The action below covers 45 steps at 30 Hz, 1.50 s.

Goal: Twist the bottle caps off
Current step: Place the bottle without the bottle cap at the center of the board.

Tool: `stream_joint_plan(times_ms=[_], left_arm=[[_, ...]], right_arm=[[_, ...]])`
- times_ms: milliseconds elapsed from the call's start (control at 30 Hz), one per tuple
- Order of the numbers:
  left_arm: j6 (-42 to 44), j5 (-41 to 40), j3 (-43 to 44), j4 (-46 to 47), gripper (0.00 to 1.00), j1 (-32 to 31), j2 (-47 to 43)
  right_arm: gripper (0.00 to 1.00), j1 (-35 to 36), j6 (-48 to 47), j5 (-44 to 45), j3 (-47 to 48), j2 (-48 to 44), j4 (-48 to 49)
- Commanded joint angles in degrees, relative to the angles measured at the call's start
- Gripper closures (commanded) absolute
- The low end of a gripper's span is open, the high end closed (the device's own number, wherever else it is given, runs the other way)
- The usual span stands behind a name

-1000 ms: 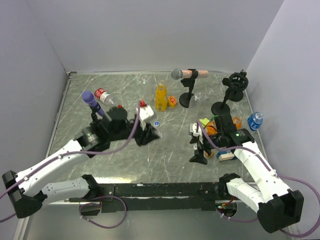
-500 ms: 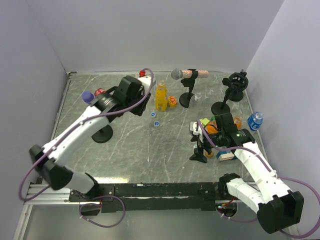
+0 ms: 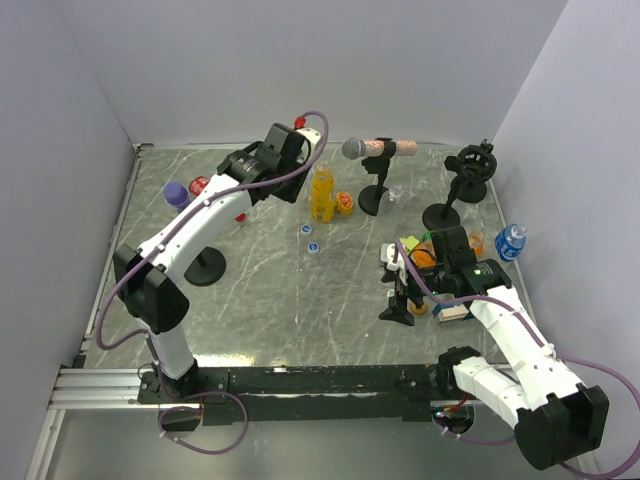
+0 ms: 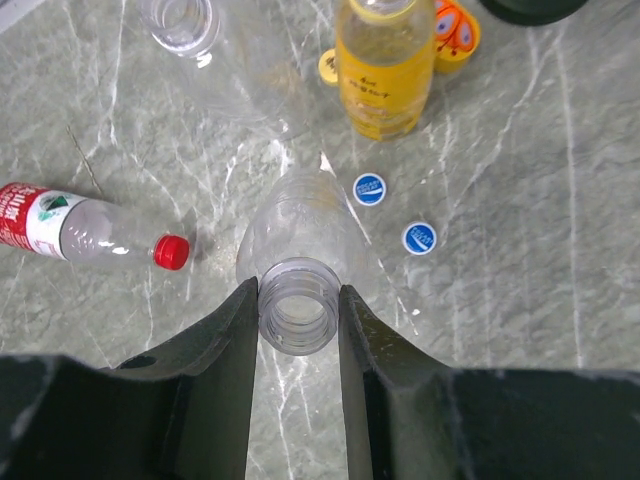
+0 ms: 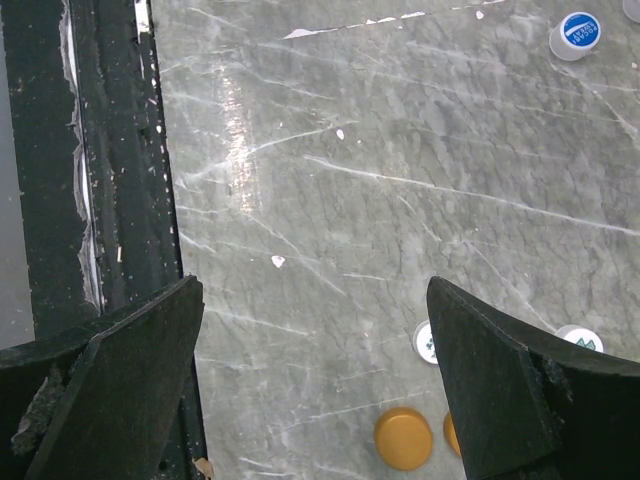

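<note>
In the left wrist view the yellow juice bottle (image 4: pixel 385 70) runs off the frame at twelve o'clock, the red-labelled bottle (image 4: pixel 70 225) at nine o'clock.

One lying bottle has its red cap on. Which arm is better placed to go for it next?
Left. The left gripper hangs near the red-capped bottle, though its jaws hold an uncapped clear bottle that must go down first. The right gripper is open but far across the table.
</note>
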Motion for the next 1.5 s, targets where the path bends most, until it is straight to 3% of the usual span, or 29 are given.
stream_joint_plan(times_ms=[0,367,567,800,1100,1467], left_arm=[[0.8,-1.2,2.9,-1.5,0.97,1.0,1.0],[0.0,4.1,0.7,0.6,0.92,4.6,3.2],[-0.5,5.1,1.6,1.1,0.79,5.2,4.5],[-0.9,5.3,2.6,1.0,0.75,5.5,6.1],[-1.7,4.2,2.6,1.3,0.44,5.7,5.2],[-2.9,4.3,2.3,2.7,0.19,5.7,1.1]], right_arm=[[0.01,-0.1,0.1,-1.0,-0.2,-1.0,1.3],[0.01,-0.2,0.0,-1.1,-0.3,-0.8,1.2],[0.01,-0.3,-0.1,-1.2,-0.3,-0.6,1.2],[0.01,-0.3,-0.1,-1.2,-0.3,-0.3,1.2],[0.01,-0.2,-0.2,-1.3,-0.3,-0.2,1.2],[0.01,-0.3,-0.2,-1.3,-0.3,0.0,1.2]])
